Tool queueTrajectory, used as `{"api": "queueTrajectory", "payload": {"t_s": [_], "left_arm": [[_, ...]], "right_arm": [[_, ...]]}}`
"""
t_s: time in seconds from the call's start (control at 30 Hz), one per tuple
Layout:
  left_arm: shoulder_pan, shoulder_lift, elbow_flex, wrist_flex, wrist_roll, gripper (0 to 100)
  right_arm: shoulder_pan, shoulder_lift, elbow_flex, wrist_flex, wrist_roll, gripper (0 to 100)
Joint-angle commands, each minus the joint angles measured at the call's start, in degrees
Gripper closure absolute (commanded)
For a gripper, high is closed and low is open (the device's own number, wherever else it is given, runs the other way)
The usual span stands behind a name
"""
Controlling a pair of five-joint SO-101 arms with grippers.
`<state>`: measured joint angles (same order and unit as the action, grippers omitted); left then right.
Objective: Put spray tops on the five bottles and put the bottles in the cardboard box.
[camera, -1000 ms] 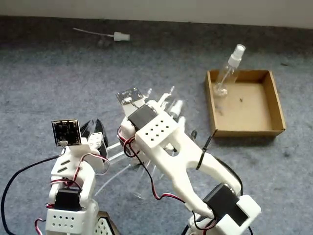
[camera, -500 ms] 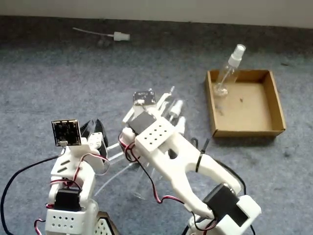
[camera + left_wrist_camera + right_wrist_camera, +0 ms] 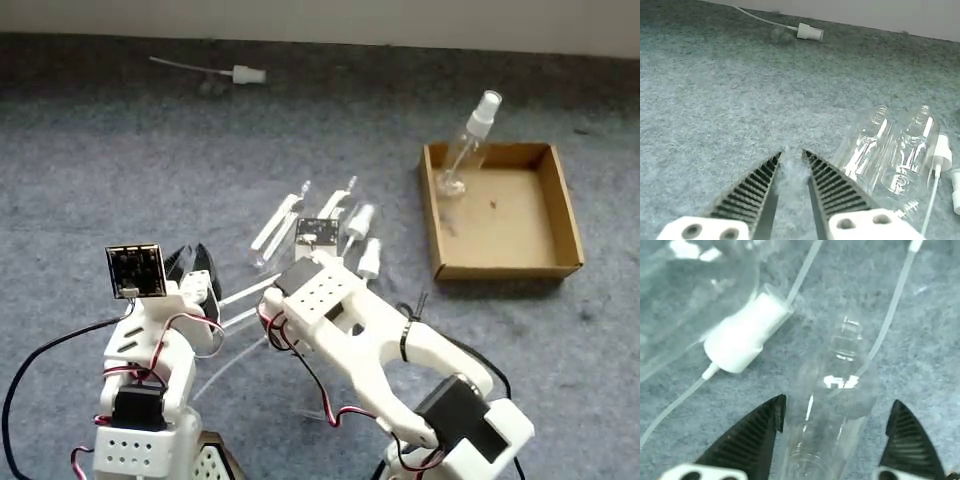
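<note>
Right tool (image 3: 838,405): released, jaws spread wide, one either side of an uncapped bottle (image 3: 840,385) that lies flat on the grey worktop (image 3: 100,150). Neither jaw touches the clear wall. My read is that it straddles the body so that closing would pinch the middle and leave the open neck free for a top.

A white spray top (image 3: 742,337) lies just beside that bottle's neck, its thin tube trailing away. It looks like the handy candidate for fitting.

Left tool (image 3: 791,156): jaws almost together with a narrow gap between them, grasping nothing, hanging over bare worktop. A pair of bottles (image 3: 865,145), both uncapped, lies side by side and touching, just beside it. This arm is probably parked within reach to steady a bottle or fetch a top.

A far spray top (image 3: 245,73) with a long tube lies alone near the back edge, well apart from the cluster.

The cardboard box (image 3: 565,200) sits to the right of the arms. One capped bottle (image 3: 465,145) leans in its far corner on the side toward the cluster, base inside and propped by the wall. One seems done; most of the job remains.
</note>
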<state>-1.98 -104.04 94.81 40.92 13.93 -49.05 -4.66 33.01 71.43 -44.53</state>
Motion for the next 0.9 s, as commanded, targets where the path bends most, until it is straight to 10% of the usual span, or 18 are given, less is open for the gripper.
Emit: {"api": "queueTrajectory", "payload": {"t_s": [0.0,0.87], "left_arm": [[-0.57,-0.22,-3.12,0.0,-0.53,99],[-0.31,-0.22,-0.48,-3.96,-0.53,99]], "right_arm": [[1.01,-0.75,-0.22,-1.1,-0.18,89.0],[21.23,-13.05,-18.86,17.8,35.16,97.2]]}}
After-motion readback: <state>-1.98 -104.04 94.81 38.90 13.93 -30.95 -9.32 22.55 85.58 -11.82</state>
